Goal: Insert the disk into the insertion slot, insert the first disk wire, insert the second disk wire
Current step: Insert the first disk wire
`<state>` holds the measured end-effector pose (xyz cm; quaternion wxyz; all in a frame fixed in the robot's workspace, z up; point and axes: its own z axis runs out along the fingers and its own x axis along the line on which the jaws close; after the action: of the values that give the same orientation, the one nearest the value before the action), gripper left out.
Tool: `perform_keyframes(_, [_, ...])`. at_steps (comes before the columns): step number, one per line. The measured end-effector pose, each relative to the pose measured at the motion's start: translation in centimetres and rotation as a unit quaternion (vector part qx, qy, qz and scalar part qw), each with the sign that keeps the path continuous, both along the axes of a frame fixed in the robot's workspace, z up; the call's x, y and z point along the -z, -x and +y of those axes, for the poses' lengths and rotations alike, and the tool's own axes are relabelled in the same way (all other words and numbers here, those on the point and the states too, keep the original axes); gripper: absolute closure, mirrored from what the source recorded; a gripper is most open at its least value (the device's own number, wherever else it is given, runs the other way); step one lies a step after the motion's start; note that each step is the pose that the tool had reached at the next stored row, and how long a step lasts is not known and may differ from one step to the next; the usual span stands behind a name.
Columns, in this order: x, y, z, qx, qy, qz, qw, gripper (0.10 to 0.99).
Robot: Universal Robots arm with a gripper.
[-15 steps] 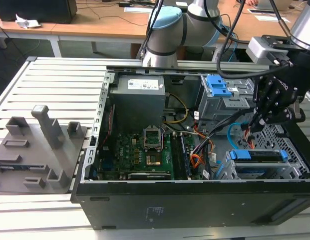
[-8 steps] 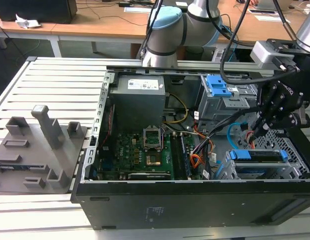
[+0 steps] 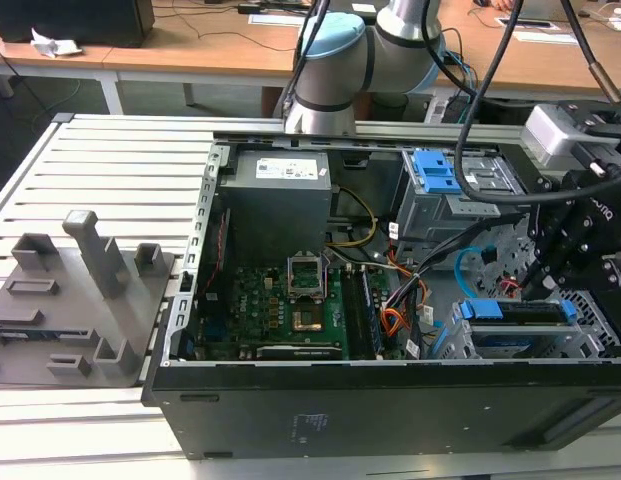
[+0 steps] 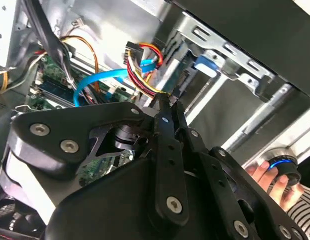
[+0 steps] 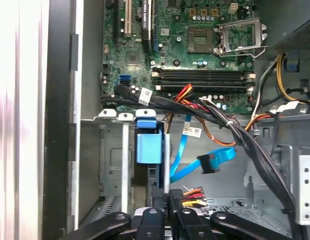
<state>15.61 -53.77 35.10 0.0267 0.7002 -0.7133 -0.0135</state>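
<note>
In the second wrist view we saw the tool point(image 4: 167, 100) pinching the first disk wire point(image 4: 147, 82), plus one hand point(image 4: 264, 175); the exterior view showed one disk point(image 3: 517, 312).

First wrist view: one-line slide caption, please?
The gripper, jaws shut on the first disk wire, next to the disk in the insertion slot; second disk wire loops free nearby.

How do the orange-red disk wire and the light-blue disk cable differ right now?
The first disk wire is a short fan of thin red, orange and yellow leads; the second disk wire is one flat light-blue strip. The first ends right at the gripper; the second's plug hangs apart from it. The first runs nearly straight; the second curves in a loop. Both lie inside the open case.
</note>
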Motion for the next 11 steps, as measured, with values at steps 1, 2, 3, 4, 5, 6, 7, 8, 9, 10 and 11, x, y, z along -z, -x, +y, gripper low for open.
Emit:
perform_keyframes(1, [0.00, 0.00, -0.45, 0.000, 0.0000, 0.0000, 1.0000, 0.922])
perform_keyframes(2, [-0.01, 0.00, -0.81, 0.000, 0.0000, 0.0000, 1.0000, 0.922])
perform_keyframes(3, [0.00, 0.00, -1.03, 0.000, 0.0000, 0.0000, 1.0000, 0.922])
perform_keyframes(4, [0.00, 0.00, -1.26, 0.000, 0.0000, 0.0000, 1.0000, 0.922])
perform_keyframes(5, [0.00, 0.00, -1.57, 0.000, 0.0000, 0.0000, 1.0000, 0.922])
perform_keyframes(6, [0.00, 0.00, -1.75, 0.000, 0.0000, 0.0000, 1.0000, 0.922])
perform_keyframes(7, [0.00, 0.00, -2.16, 0.000, 0.0000, 0.0000, 1.0000, 0.922])
perform_keyframes(8, [0.01, 0.00, -2.27, 0.000, -0.0001, 0.0000, 1.0000, 0.922])
perform_keyframes(9, [0.01, 0.00, -2.27, 0.000, -0.0002, 0.0000, 1.0000, 0.922])
perform_keyframes(10, [0.02, 0.00, -2.28, 0.000, -0.0048, 0.0000, 1.0000, 0.922])
perform_keyframes(11, [0.02, 0.00, -2.28, 0.000, -0.0202, 0.0000, 0.9998, 0.922])
